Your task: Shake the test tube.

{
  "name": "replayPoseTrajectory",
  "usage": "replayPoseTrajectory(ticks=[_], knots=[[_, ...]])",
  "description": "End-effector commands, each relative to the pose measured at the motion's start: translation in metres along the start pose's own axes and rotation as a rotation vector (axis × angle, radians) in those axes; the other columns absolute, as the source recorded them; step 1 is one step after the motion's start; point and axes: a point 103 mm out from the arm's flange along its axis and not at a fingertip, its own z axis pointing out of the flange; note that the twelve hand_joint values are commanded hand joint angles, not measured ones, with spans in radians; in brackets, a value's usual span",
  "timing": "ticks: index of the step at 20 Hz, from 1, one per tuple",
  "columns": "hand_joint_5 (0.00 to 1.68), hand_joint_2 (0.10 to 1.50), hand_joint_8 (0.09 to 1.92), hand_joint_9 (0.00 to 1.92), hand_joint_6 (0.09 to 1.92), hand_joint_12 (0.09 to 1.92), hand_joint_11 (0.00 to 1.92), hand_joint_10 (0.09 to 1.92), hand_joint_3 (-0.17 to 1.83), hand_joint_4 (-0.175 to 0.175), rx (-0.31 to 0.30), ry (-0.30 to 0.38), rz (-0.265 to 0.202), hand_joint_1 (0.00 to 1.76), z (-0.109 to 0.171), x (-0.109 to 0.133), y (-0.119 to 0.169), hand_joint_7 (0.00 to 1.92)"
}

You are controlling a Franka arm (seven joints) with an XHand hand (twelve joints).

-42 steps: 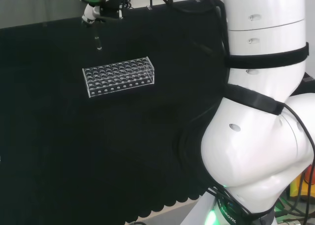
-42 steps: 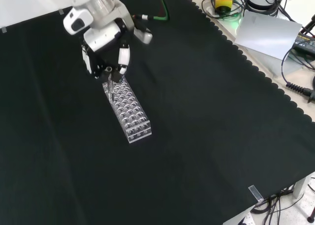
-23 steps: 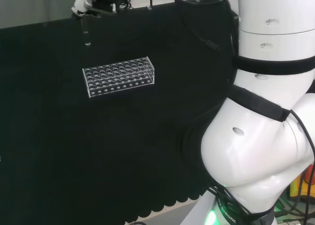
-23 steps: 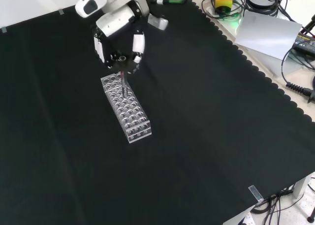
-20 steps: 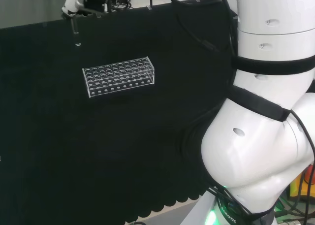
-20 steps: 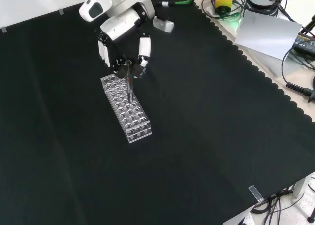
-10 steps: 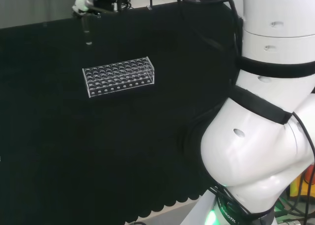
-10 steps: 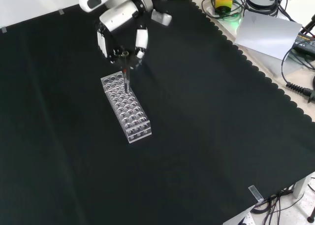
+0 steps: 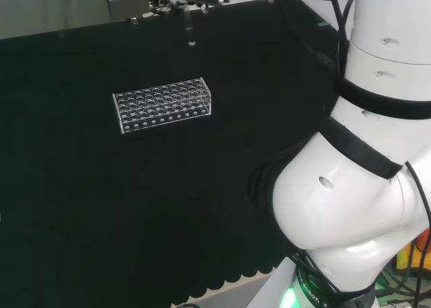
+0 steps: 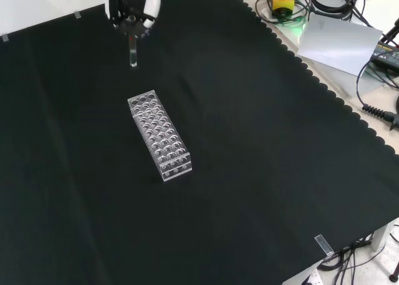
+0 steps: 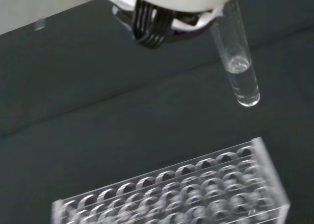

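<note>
In the front view the hand (image 10: 132,12) is at the upper left of the frame, close to the top edge, and its black and white fingers (image 10: 151,6) are curled around the upper end of the test tube (image 10: 133,52). The tube hangs down from the hand, nearly upright, with its round bottom free in the air above the black cloth of the table (image 10: 262,160). Below it in the same view, well apart from the tube, stands the clear rack (image 10: 159,135) — a long block with many round holes, lying a little left of the centre of the frame. In the head view the tube (image 9: 191,33) shows as a thin pale line near the top edge, just left of the centre, and the rack (image 9: 163,104) is lower and to the left of it, in the upper left part of the frame; the big white links of the arm (image 9: 363,207) take the right side. In the wrist view the tube (image 11: 239,68) comes out from under the blurred white part of the hand (image 11: 171,1) and is tilted a little — a small amount of clear liquid (image 11: 244,84) sits in its rounded bottom. The rack (image 11: 186,189) lies beneath it, and the tube does not touch it.
</note>
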Motion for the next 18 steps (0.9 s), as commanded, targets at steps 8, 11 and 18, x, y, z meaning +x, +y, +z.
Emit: replayPoseTrajectory(ticks=[8, 11, 18], knots=[[1.26, 0.70, 0.66, 1.56, 0.66, 1.11, 1.02, 0.66, 0.59, -0.175, -0.010, -0.012, 0.036, 1.22, -0.001, -0.006, 0.008, 1.62], [1.27, 0.60, 0.70, 1.55, 0.69, 1.10, 1.02, 0.66, 0.76, -0.175, 0.019, -0.004, -0.026, 1.30, 0.014, 0.032, 0.008, 1.38], [1.27, 0.58, 0.72, 1.55, 0.70, 1.10, 1.02, 0.66, 0.80, -0.175, 0.084, 0.028, -0.171, 1.32, 0.044, 0.123, -0.001, 1.32]])
